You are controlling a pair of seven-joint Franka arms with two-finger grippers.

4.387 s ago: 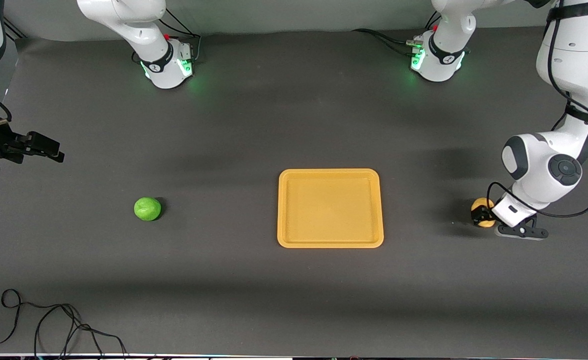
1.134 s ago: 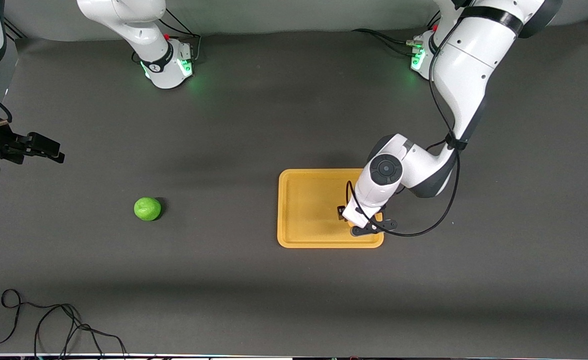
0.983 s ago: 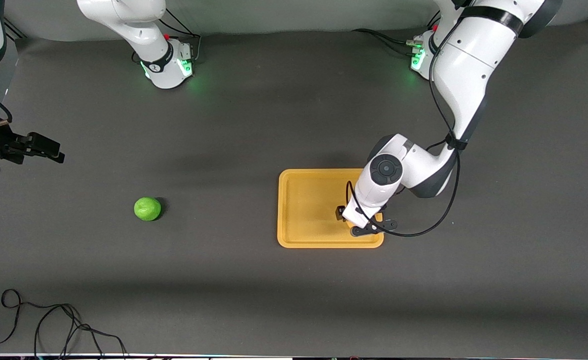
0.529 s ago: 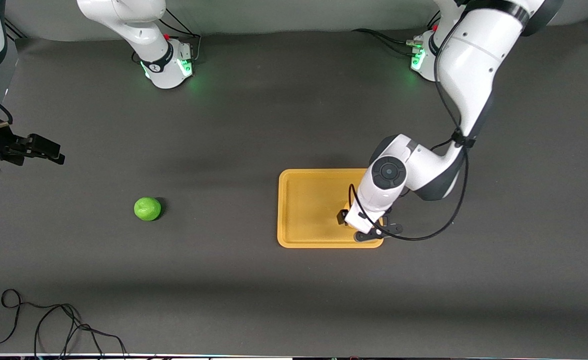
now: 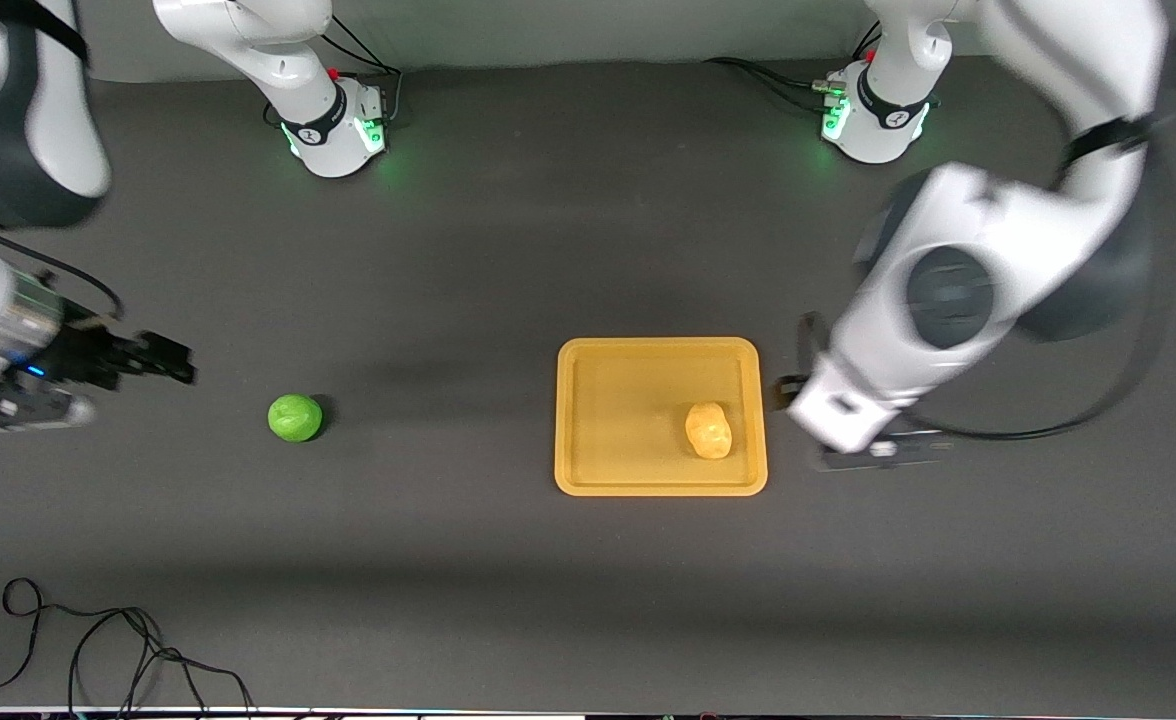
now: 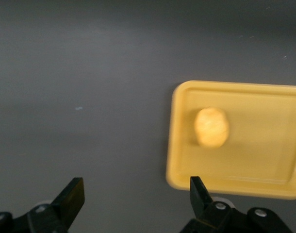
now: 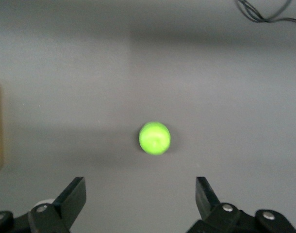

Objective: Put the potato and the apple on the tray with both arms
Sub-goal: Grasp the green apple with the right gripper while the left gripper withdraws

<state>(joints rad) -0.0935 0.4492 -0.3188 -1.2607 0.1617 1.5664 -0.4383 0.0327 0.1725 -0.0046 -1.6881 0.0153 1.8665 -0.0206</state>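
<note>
The pale yellow-tan potato (image 5: 709, 430) (image 6: 212, 127) lies on the yellow-orange tray (image 5: 628, 400) (image 6: 264, 160), in the part toward the left arm's end. My left gripper (image 6: 137, 199) hangs open and empty in the air, over the table just beside the tray's edge at the left arm's end. The bright green apple (image 5: 295, 417) (image 7: 155, 138) sits on the dark table toward the right arm's end, apart from the tray. My right gripper (image 5: 173, 360) (image 7: 139, 196) is open and empty, up in the air beside the apple.
A loose black cable (image 5: 98, 640) lies near the table's front edge at the right arm's end. The two green-lit arm bases (image 5: 333, 130) (image 5: 873, 115) stand along the table edge farthest from the front camera.
My left gripper has let go of the potato, risen and swung off the tray toward the left arm's end. My right arm has moved in toward the apple.
</note>
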